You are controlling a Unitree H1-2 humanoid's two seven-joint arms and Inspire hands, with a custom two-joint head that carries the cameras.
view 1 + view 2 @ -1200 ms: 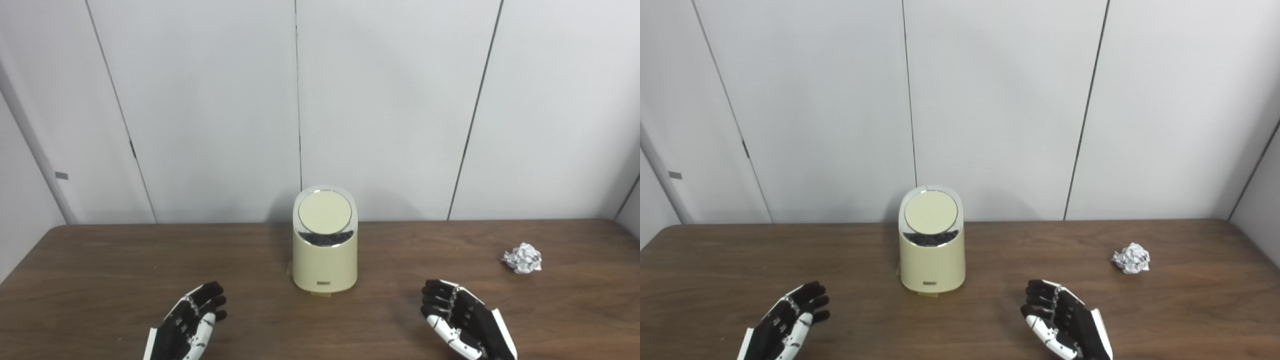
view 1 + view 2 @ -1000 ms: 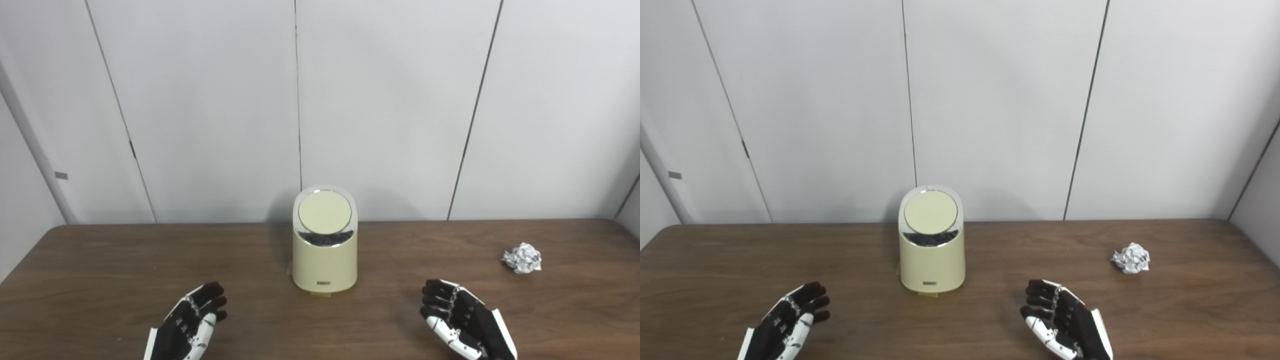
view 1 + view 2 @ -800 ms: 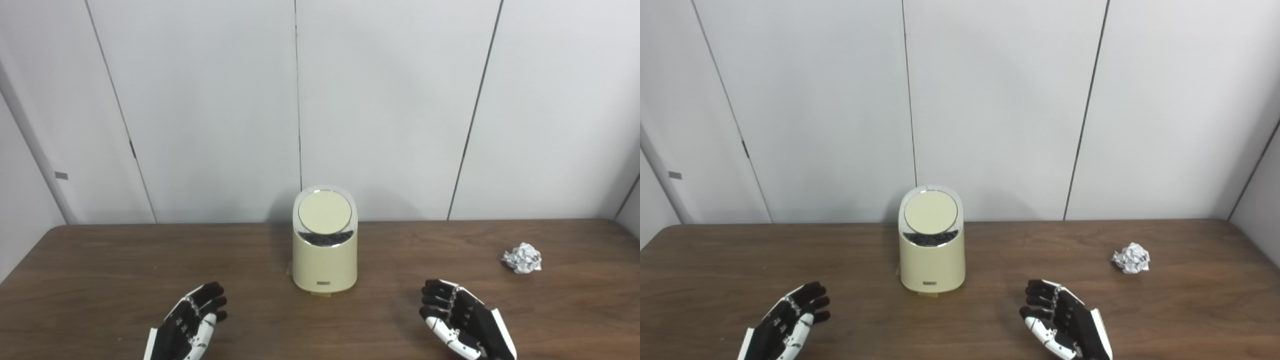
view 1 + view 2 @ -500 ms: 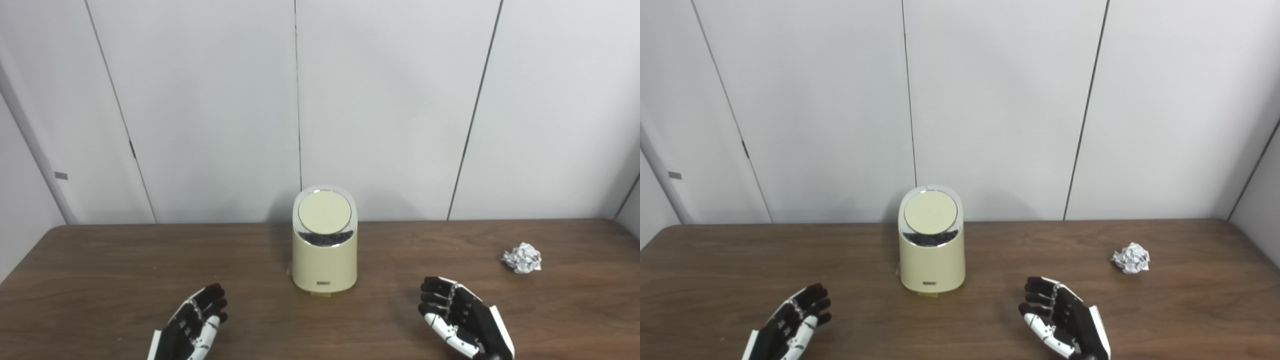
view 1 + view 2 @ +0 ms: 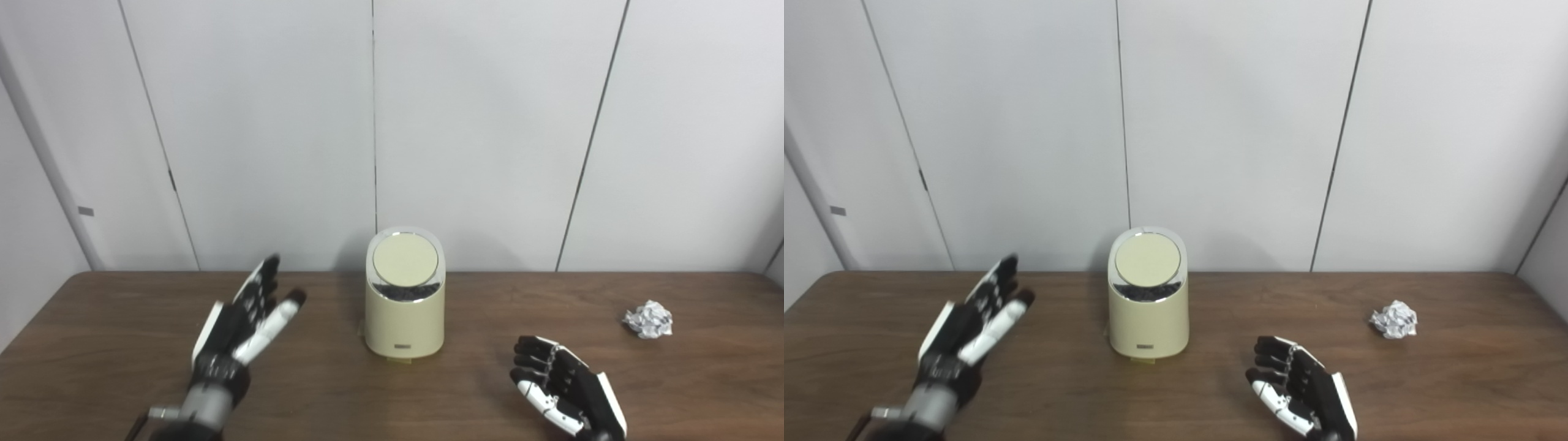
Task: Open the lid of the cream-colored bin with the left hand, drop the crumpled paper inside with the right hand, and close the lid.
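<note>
The cream-colored bin (image 5: 405, 312) stands upright at the middle of the brown table, its round lid (image 5: 405, 260) shut and tilted toward me. The crumpled paper (image 5: 648, 319) lies on the table at the far right. My left hand (image 5: 248, 317) is raised above the table to the left of the bin, open, fingers stretched out, holding nothing. My right hand (image 5: 566, 386) rests low near the front edge, right of the bin, partly closed and empty, well short of the paper.
The table (image 5: 110, 343) runs the full width of the view, with its back edge against a grey panelled wall (image 5: 490, 122). A small yellowish tab (image 5: 398, 360) shows under the bin's front.
My left hand has risen from the table's front edge and moved up and toward the bin, wrist now in view. The right hand has barely moved. The camera has shifted a little.
</note>
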